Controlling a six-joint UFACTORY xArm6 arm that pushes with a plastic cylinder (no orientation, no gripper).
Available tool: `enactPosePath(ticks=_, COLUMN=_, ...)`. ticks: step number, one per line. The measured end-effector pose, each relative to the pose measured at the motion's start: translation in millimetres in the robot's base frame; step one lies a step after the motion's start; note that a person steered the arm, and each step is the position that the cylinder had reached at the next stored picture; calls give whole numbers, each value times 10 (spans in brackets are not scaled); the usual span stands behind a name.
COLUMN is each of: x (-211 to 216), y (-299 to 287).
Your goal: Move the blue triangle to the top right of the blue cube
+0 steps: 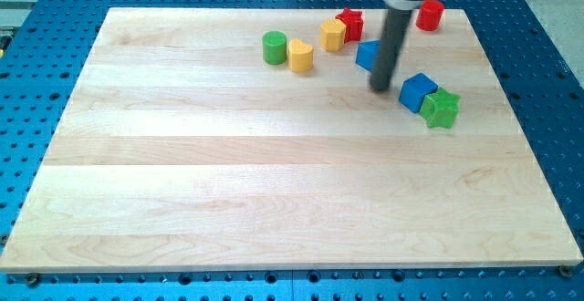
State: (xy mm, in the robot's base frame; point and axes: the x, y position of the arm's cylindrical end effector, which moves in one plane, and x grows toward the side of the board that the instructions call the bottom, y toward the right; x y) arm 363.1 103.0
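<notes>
The blue triangle [367,55] lies near the board's top, partly hidden behind my rod. The blue cube [418,91] sits to its lower right, touching a green star [442,108]. My tip [380,88] rests on the board just below the blue triangle and to the left of the blue cube, a small gap from each.
A red star [350,23] and a yellow hexagon [333,35] sit left of the rod near the top. A yellow heart [300,55] and a green cylinder [274,46] lie further left. A red cylinder [430,14] stands at the top right. The wooden board [274,192] lies on a blue perforated table.
</notes>
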Motion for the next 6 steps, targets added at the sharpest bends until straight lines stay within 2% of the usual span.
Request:
enactPosePath(ticks=1, x=-164, y=-297)
enactPosePath(ticks=2, x=-498, y=-186)
enactPosePath(ticks=3, x=-594, y=194)
enactPosePath(ticks=5, x=-256, y=572)
enactPosePath(ticks=6, x=-531, y=712)
